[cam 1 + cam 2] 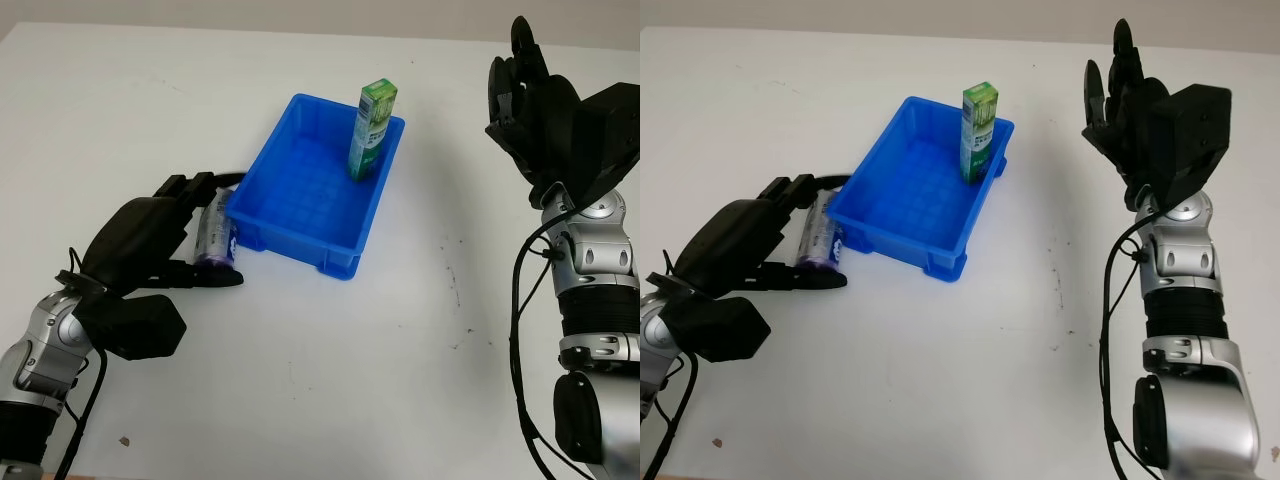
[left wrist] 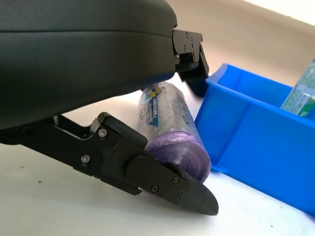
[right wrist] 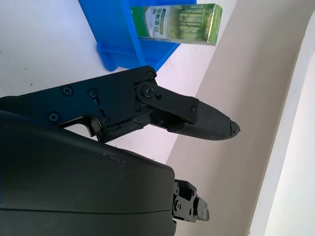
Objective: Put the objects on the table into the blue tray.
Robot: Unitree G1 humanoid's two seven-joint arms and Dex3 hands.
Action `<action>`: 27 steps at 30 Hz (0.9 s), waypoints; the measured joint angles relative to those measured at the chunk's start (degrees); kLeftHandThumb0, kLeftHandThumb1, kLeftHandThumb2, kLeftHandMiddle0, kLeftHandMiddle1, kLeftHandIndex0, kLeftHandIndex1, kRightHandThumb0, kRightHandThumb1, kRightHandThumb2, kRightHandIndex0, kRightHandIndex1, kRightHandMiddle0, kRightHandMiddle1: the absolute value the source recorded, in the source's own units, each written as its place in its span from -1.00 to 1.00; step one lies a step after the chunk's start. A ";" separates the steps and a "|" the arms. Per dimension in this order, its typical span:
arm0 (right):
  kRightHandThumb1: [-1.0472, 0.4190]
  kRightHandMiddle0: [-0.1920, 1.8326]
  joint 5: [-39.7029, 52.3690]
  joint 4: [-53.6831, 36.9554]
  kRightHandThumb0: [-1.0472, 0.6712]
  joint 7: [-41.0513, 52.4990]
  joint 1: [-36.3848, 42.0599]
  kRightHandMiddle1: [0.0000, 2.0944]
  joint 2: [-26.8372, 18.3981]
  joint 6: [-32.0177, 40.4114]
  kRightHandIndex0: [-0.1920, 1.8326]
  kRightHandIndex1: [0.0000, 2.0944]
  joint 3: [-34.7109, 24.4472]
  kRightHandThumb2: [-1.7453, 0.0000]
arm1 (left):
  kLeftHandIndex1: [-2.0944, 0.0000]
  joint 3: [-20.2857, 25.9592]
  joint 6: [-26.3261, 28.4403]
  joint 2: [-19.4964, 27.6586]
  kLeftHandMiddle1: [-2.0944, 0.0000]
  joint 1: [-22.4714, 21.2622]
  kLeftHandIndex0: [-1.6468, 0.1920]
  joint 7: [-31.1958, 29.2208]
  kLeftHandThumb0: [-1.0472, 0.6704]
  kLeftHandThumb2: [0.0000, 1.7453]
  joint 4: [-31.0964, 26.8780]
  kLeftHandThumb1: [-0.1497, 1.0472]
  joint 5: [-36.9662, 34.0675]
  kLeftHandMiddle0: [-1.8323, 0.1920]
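A purple roll of bags (image 1: pixel 214 238) lies on the white table against the left outer wall of the blue tray (image 1: pixel 300 242). My left hand (image 1: pixel 220 230) is closing on it, thumb (image 2: pixel 162 182) along its near side and fingers (image 2: pixel 189 59) curled over its far side, next to the tray wall (image 2: pixel 256 128). A green carton (image 1: pixel 372 128) stands upright inside the tray at its far right corner. Well to the right of the tray, my right hand (image 1: pixel 530 80) is raised above the table, open and holding nothing.
The tray (image 1: pixel 895 235) sits mid-table, with bare grid floor beside the carton (image 1: pixel 978 130). White tabletop spreads all around it. The right forearm and its cables (image 1: pixel 520 330) rise along the right edge.
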 measured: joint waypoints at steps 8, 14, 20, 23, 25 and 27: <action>-1.00 -1.00 0.06 0.00 -0.54 0.15 0.00 -1.00 0.00 -0.14 -1.00 -1.00 -0.37 0.20 | -1.00 -2.89 -0.55 1.21 -1.00 -1.66 0.91 7.72 0.11 -0.93 3.09 0.93 7.39 0.63; -1.00 -1.00 0.18 0.00 -0.54 0.67 0.00 -1.00 0.01 -0.26 -1.00 -1.00 -0.53 0.19 | -1.00 -3.30 -0.80 1.29 -1.00 -2.39 0.97 7.80 0.10 -0.94 4.71 0.95 6.20 0.72; -1.00 -1.00 0.10 0.14 -0.53 0.95 0.00 -1.00 0.01 -0.93 -1.00 -1.00 -0.58 0.19 | -1.00 -3.20 0.26 2.26 -1.00 -3.06 0.99 6.21 0.07 -0.94 4.86 0.93 3.76 0.85; -1.00 -1.00 0.11 0.25 -0.52 1.27 0.00 -1.00 0.00 -1.18 -1.00 -1.00 -0.66 0.18 | -1.00 -1.75 1.53 2.47 -1.00 -5.02 1.00 4.98 0.02 -0.93 6.93 0.99 -0.28 0.89; -1.00 -1.00 0.14 0.27 -0.52 1.45 0.00 -1.00 0.01 -1.18 -1.00 -1.00 -0.69 0.18 | -1.00 -0.14 2.32 3.03 -1.00 -7.66 0.98 4.38 0.02 -0.93 8.53 1.00 -3.08 0.87; -1.00 -1.00 0.17 0.27 -0.51 1.47 0.00 -1.00 0.02 -1.18 -1.00 -1.00 -0.75 0.18 | -1.00 1.81 3.93 3.39 -1.00 -10.73 0.92 4.33 0.01 -0.94 9.87 0.97 -5.35 0.80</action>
